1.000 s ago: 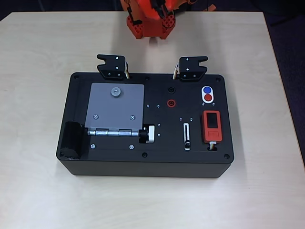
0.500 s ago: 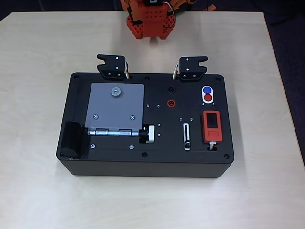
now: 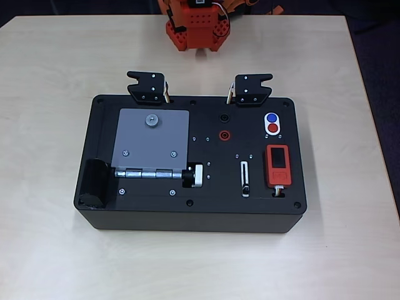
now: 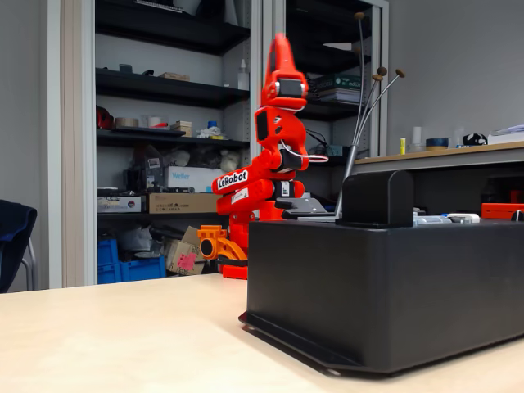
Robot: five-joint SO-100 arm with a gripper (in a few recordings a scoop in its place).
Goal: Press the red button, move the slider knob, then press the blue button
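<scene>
On the right of the black box (image 3: 150, 209), a white oval holds the blue button (image 3: 271, 117) with the red button (image 3: 272, 128) just below it. Further down, the slider knob (image 3: 245, 189) sits near the lower end of its narrow white-edged slot (image 3: 244, 175). The orange arm (image 3: 197, 28) is folded at the table's far edge, well away from the box. In the fixed view my gripper (image 4: 282, 53) points straight up above the arm, high over the table behind the box (image 4: 385, 286). Its fingers taper together with nothing between them.
The box also carries a grey hinged plate (image 3: 153, 140), a silver ribbed cylinder (image 3: 197, 175), a red ring socket (image 3: 223, 134) and an orange-red device (image 3: 277, 165). Two black clamps (image 3: 149, 86) (image 3: 251, 89) stand on its far rim. Bare tabletop (image 3: 50, 75) surrounds the box.
The top of the arm shifted slightly at the upper edge of the overhead view a second ago and is still moving. Nothing on the box moved.
</scene>
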